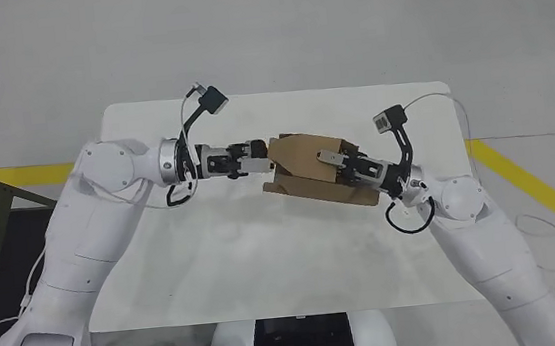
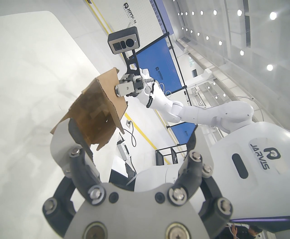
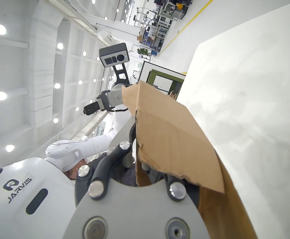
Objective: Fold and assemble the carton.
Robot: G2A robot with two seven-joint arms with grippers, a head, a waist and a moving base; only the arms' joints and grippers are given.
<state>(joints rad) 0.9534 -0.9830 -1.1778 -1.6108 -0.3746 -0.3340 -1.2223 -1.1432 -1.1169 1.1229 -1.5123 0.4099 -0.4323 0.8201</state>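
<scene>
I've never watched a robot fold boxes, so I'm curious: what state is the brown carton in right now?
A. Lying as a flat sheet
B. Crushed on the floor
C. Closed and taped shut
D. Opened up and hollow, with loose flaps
D: the left wrist view looks straight into the hollow carton, whose end flaps hang loose, while the right claw grips one panel and the left claw is open at the other end.

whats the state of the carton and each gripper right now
carton: opened into a tube, end flaps not yet folded
left gripper: open, at the carton's open end
right gripper: shut on a carton wall
</scene>
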